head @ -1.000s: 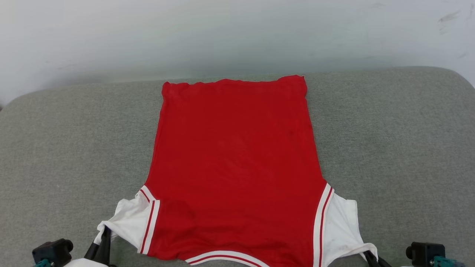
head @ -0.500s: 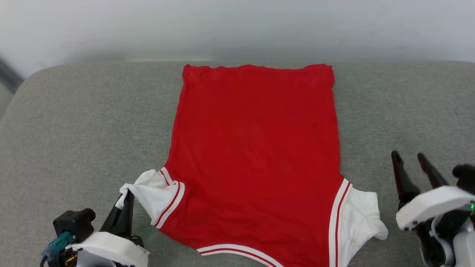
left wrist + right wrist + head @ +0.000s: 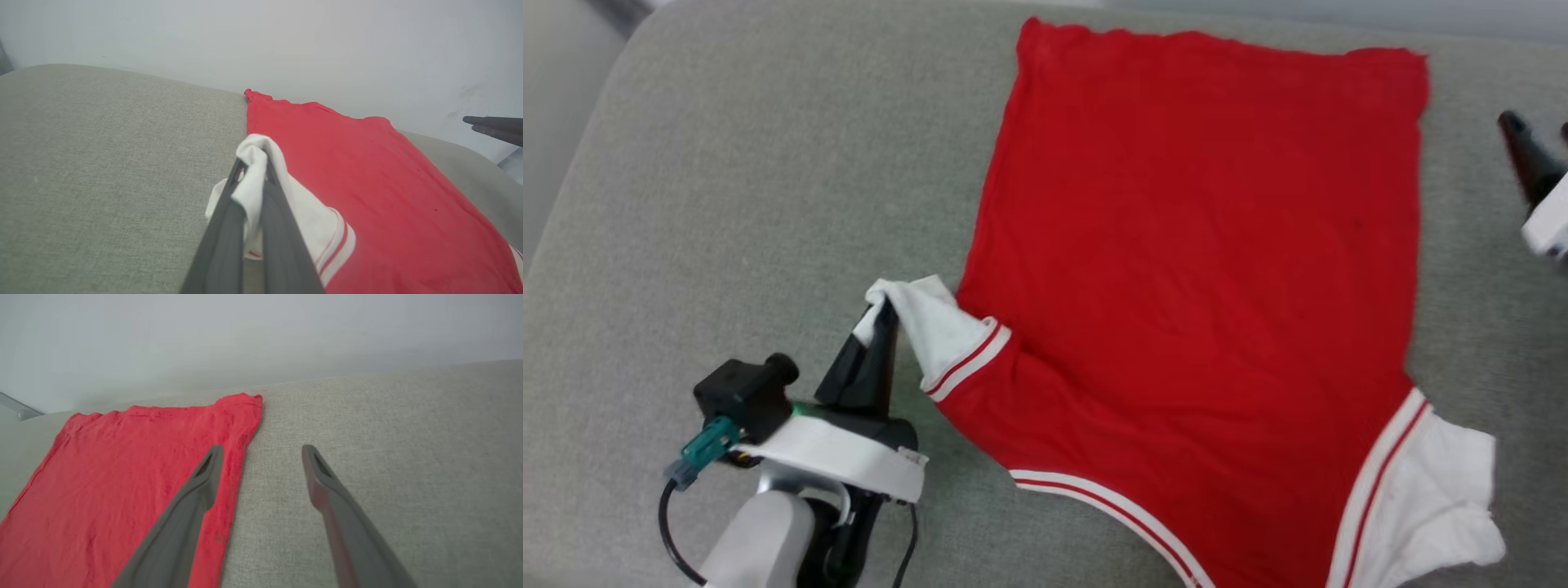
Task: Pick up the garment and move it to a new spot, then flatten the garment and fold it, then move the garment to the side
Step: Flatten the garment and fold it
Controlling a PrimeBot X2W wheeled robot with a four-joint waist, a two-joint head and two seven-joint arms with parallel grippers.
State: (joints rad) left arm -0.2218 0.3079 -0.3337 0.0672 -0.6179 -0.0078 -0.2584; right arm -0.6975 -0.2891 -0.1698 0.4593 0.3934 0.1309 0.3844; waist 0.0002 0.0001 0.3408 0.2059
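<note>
The garment (image 3: 1192,245), a red jersey with white sleeve parts and red-and-white striped trim, lies spread flat on the grey cushion, plain red side up. My left gripper (image 3: 882,304) is shut on the tip of its white left sleeve (image 3: 927,322), lifting that corner; the left wrist view shows the white cloth (image 3: 253,179) pinched between the dark fingers. My right gripper (image 3: 261,451) stands open and empty above the cushion, just right of the garment's (image 3: 122,477) far right corner. In the head view one of its fingers (image 3: 1527,155) pokes in at the right edge.
The grey cushion (image 3: 727,204) has free room left of the garment and a narrower strip on the right. Its rounded far-left corner (image 3: 629,33) meets a pale wall (image 3: 245,335) behind. The other white sleeve (image 3: 1437,498) lies loose at the lower right.
The camera has swung, shifting the whole picture. My right gripper let go of the right sleeve, opened and moved up beside the garment's far right corner. The left gripper keeps its hold, carrying the left sleeve inward.
</note>
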